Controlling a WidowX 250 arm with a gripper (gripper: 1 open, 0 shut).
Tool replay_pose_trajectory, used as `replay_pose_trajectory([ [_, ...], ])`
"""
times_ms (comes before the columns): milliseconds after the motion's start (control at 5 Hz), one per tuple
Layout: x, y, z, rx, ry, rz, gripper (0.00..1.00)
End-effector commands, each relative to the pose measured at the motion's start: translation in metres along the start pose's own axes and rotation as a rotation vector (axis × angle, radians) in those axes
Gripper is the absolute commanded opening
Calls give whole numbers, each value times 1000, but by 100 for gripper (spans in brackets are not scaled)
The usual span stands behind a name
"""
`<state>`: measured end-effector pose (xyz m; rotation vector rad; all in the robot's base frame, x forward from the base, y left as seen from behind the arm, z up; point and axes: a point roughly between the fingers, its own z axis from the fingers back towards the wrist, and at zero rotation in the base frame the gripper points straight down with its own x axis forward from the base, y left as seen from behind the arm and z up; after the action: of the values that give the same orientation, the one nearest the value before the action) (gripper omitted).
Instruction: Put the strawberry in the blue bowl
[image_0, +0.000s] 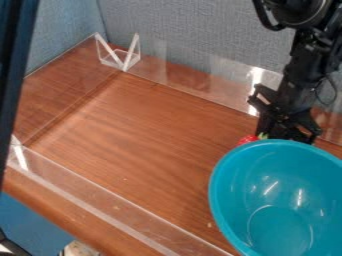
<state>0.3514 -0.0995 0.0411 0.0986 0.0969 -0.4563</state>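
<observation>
Shows a large round teal-blue bowl, smooth and glossy (277, 205), at the lower right, cut off by the edge of the view; gleams inside with small white highlights, curves down to a paler round base, and opens toward the camera; sits on a flat reddish-brown wood-grained surface (147, 140); has just behind its upper-left rim a small bright red strawberry (249, 139), mostly hidden, with only a sliver of red in sight and a bit of pale green beside it; lies outside the bowl, close to the rim, too covered to tell whether touching it.

Runs along the front and back of the surface in clear, shiny strips of see-through plastic (107, 207); carries at the far left corner a thin white angular frame with pointed tips (118, 53); backs onto a grey wall with a coarse, speckled texture (187, 35); passes at the left edge into a dark upright shape (14, 60), smooth and slightly tilted.

Reaches down from the top right with a black, jointed robot arm (310, 60), glossy at the upper joint and knobbly below; points its black claw (271, 135) downward, low behind the bowl's rim, right beside the strawberry; keeps the fingertips partly hidden; looks closed, but cannot tell whether gripping the fruit.
</observation>
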Motion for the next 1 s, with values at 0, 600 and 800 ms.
replay_pose_trajectory([
  [0,2,3,39,19,-120,-4,0],
  [600,-5,2,51,43,-147,-15,0],
  [800,-14,-7,63,59,-162,-28,0],
])
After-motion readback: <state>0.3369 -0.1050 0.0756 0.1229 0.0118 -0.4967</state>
